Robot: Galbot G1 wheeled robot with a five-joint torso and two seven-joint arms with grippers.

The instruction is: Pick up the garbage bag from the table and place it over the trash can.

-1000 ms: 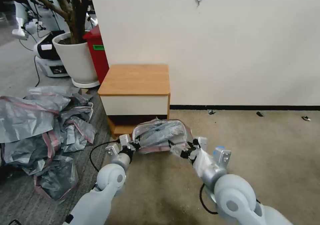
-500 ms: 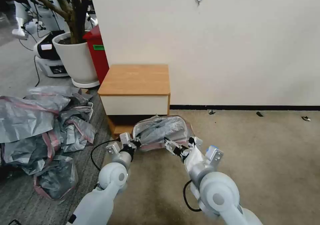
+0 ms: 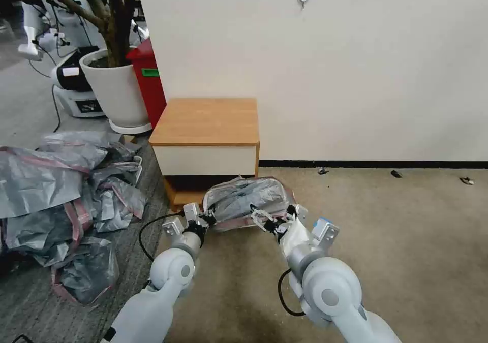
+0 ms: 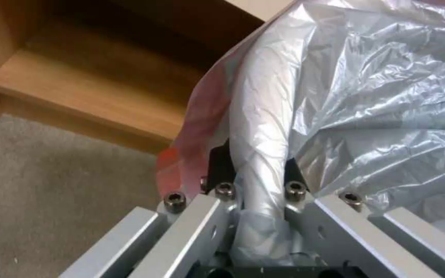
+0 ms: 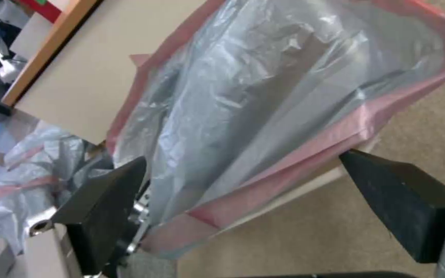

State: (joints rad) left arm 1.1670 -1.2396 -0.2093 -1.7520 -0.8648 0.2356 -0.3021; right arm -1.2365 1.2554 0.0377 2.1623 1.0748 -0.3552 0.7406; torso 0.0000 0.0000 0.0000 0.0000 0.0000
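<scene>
The bag [image 3: 247,200] is sitting draped over the can [image 5: 305,185] on the carpet [image 3: 386,221], directly in front of the bench [image 3: 206,121] and just below its drawer front. Its pink rim is stretched around the can's mouth on most sides, and the grey film is sagging inside.

The left tool [image 3: 206,219] is gripping a twisted fold of the bag at the corner nearest the bench's lower shelf [image 4: 94,88]; in the left wrist view the plastic is running straight down between its fingers [image 4: 222,170], clenched tight. The right tool [image 3: 268,221] is hovering at the opposite near corner with its jaws spread wide, one black pad [image 5: 104,204] on each side of the rim and holding nothing.

The risks from here look like these:
- The left tool is pulling the film taut; any further tug towards the robot could drag the rim off the far edge by the bench, or tip the light can.
- If it lets go abruptly, the bunched fold may spring back and leave that corner unseated.
- The right tool's open pads are close to the rim; lifting away could snag the thin plastic and peel it up.
- The near rim seems to be overlapping the can only shallowly, so it could be slipping inward.
</scene>
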